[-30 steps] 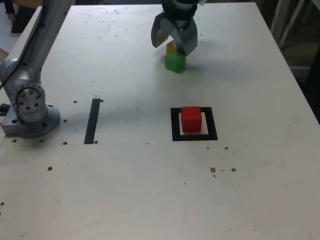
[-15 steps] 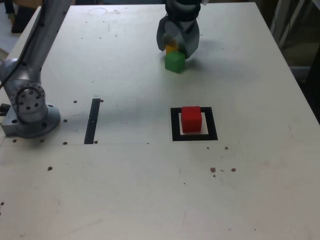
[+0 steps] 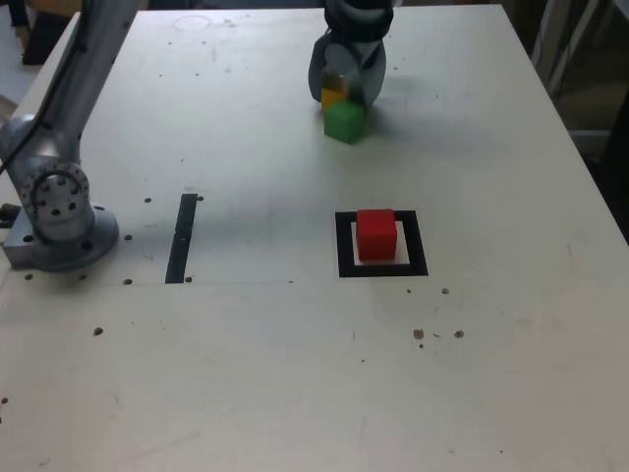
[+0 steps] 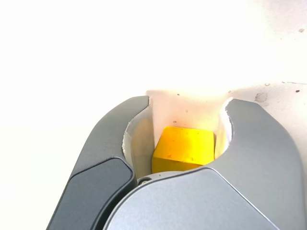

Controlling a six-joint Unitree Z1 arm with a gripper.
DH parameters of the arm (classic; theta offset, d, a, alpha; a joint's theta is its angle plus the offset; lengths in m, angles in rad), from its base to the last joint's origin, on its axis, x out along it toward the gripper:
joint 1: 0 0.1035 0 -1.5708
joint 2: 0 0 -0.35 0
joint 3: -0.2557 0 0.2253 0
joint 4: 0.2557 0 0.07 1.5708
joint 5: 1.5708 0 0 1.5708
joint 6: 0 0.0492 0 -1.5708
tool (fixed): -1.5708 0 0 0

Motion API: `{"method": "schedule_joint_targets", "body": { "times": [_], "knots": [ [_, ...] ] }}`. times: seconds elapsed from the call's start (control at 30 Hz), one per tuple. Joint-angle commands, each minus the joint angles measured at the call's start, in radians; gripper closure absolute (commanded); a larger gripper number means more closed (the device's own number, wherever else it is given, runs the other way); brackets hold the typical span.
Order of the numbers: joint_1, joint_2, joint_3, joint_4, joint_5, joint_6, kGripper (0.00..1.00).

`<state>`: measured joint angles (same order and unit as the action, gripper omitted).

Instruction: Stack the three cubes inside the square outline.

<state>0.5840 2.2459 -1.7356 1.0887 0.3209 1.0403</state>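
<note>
Progress: one cube of three is in place. Red cube [image 3: 375, 233] sits alone inside the square outline [image 3: 343, 246], on the pale inner area, nothing stacked on it. Judged from that, the base of the stack is done; two placements remain.

Yellow cube [image 3: 334, 96] is at the far end of the table [image 3: 246, 374], well apart from the outline, between the jaws of the gripper [image 3: 346, 84]. In the wrist view the yellow cube [image 4: 183, 149] fills the gap between the two grey jaws of the gripper [image 4: 184, 143], both jaws drawn in close against its sides. Reads as a pinch on the yellow cube. Whether it has left the table cannot be told; in the exterior view it looks low, at or near the surface.

Green cube [image 3: 345, 121] stands just beside the yellow one, on the near side in the exterior view, touching or almost touching it; the gap cannot be made out. It is free of the jaws and is likely the last to go up.

Narrow black strip [image 3: 182, 237] lies toward the exterior view's left, near the arm base [image 3: 59, 211]; not part of the target.

Hard to see:
- Most of the yellow cube is covered by the gripper body in the exterior view; only an edge shows.
- Wrist view is badly overexposed; the table beyond the jaws is washed to white, green cube not visible there.
- Actual pad contact on the cube faces is hidden by the jaw housings.
- Upper arm is cut off at the frame's top edge.
</note>
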Motion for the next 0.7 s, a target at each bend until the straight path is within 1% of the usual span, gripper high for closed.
{"method": "schedule_joint_targets", "body": {
  "times": [0.0, 0.23, 0.33, 0.43, 0.5, 0.57, 0.67],
  "knots": [
    [0.002, -0.013, -0.001, 0.001, 0.001, -0.009, 0.76],
    [0.000, -0.031, -0.025, 0.015, 0.001, -0.026, 0.78],
    [-0.006, -0.045, -0.067, 0.054, 0.000, -0.026, 0.78],
    [-0.020, -0.059, -0.117, 0.122, -0.004, -0.032, 0.78],
    [-0.033, -0.075, -0.135, 0.166, -0.016, -0.051, 0.78],
    [-0.052, -0.096, -0.137, 0.200, -0.037, -0.083, 0.78],
    [-0.099, -0.135, -0.125, 0.235, -0.071, -0.166, 0.78]
  ]
}}
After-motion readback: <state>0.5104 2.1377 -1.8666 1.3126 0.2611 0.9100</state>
